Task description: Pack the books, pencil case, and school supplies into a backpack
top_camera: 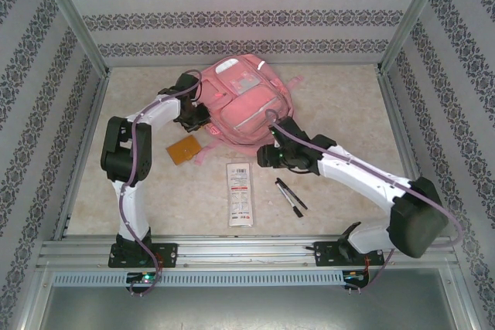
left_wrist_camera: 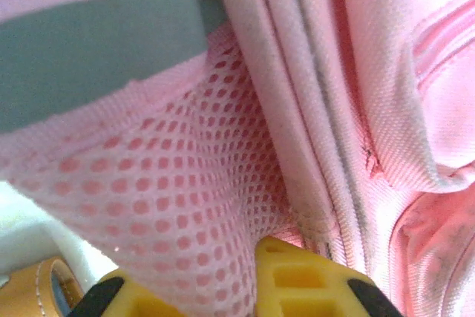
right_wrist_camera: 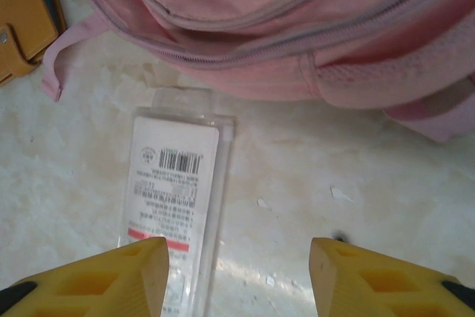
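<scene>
Left fingers: the left gripper (left_wrist_camera: 204, 265) is closed right down. Its yellow fingers (left_wrist_camera: 297, 276) pinch the pink mesh side panel (left_wrist_camera: 200, 176) of the backpack (top_camera: 244, 98), and the fabric bunches between them.
Right fingers: the right gripper (right_wrist_camera: 237, 254) stands about half open with nothing between its fingers (right_wrist_camera: 111, 276). It hovers over the bare table (right_wrist_camera: 297, 176), just off the backpack's near edge.
Pencil case: the white printed pack (right_wrist_camera: 174, 183) lies flat with its barcode face up. Its near end is by the right gripper's finger on the left of the wrist view, and it does not touch the bag.
Booklet: it lies orange-brown face up (top_camera: 184, 148) on the table, just beside the backpack's near left corner and a loose pink strap (right_wrist_camera: 63, 57).
Pens: a black pen and a white one with a black cap lie close together to the right of the white pack, apart from it.
Backpack: it lies flat at the far middle of the table, front pockets up. No open mouth can be seen, and the zip lines look closed.
Step in hand: probably steadying the bag by its side so it can be opened. Nothing looks packed yet.
Next move: the right gripper likely needs to find a zip pull or flap edge on the bag while the left keeps hold of the mesh. Mesh is stretchy, so a hard pull could drag the whole bag.
</scene>
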Controlling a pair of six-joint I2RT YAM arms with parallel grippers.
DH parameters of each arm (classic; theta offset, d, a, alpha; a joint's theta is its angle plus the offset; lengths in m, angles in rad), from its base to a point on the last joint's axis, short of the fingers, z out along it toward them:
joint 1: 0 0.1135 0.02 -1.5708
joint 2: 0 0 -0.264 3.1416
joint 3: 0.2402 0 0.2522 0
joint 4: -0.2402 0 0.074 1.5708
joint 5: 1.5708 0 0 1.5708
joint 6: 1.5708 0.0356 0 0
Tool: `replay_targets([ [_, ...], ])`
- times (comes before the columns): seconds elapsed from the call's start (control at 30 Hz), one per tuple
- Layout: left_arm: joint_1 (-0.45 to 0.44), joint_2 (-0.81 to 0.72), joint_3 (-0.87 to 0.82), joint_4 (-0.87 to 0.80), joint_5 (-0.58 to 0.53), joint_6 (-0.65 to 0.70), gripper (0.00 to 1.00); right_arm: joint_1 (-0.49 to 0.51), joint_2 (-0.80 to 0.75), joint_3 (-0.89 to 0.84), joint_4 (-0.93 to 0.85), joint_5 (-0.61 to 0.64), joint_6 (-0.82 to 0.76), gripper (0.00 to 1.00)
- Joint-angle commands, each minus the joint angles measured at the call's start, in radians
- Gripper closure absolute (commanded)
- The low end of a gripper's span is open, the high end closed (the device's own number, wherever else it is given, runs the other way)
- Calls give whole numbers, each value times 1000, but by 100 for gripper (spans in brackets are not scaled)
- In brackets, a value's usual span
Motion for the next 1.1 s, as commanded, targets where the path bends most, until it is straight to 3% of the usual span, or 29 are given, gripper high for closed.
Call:
replay_targets([
  [0.0, -1, -70, -23, 15, -13, -27, 98, 12, 97, 48, 101, -8, -26, 48],
  [0.1, -20, -134, -92, 35, 15, -44, 100, -1, 208, 124, 132, -34, -38, 50],
  [0.27, -43, -234, -223, 100, 78, -116, 99, -71, 354, 178, 208, -27, 45, 76],
  [0.43, -133, -267, -277, 120, 92, -160, 93, -148, 445, 210, 275, 41, 79, 86],
  [0.53, -171, -257, -303, 170, 121, -189, 85, -193, 491, 237, 314, 30, 51, 87],
  [0.6, -174, -249, -305, 166, 124, -179, 73, -222, 516, 256, 334, -17, 34, 87],
  [0.77, -145, -249, -289, 67, 6, -68, 57, -260, 517, 293, 313, -96, -21, 87],
  [0.97, -77, -181, -262, 33, -62, -29, 54, -255, 432, 260, 290, -163, -31, 84],
  [1.07, -73, -145, -219, 34, -123, -24, 54, -202, 367, 240, 270, -165, -83, 80],
])
